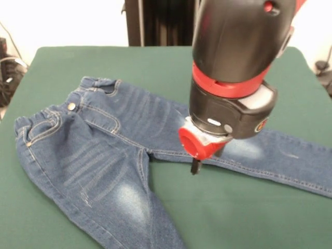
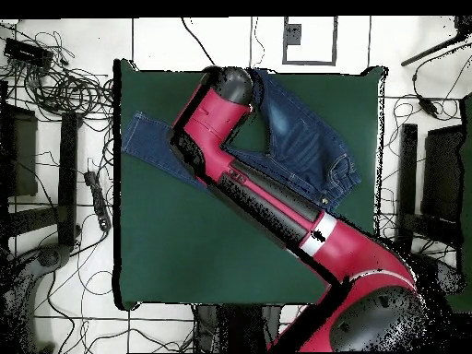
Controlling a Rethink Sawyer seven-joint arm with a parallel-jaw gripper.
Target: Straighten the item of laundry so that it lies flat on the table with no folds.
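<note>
- Our gripper (image 1: pixel 195 167) hangs low over the jeans (image 1: pixel 104 150), its dark tip just above the inner seam of the leg that runs off to the right in the front view; it has no cloth, but we cannot tell how far it is open, since only one dark tip shows clearly under the red collar.
- We see the jeans lying on the green table (image 1: pixel 218 207), waistband with its brass button (image 1: pixel 71 106) toward the left of the front view, the two legs splayed apart in a wide V.
- From overhead, our red arm (image 2: pixel 277 207) crosses the table and covers the middle of the garment; one leg reaches toward the table's left edge, the other toward its far edge.
- We judge the cloth mostly flat already, with some bunching near the waistband and the crotch.
- We judge the step in hand to be a descent to pinch or press the leg near the crotch.
- Our next move calls for a firm hold on the denim and a slow pull along the leg, without dragging the whole garment or raising a new fold.
</note>
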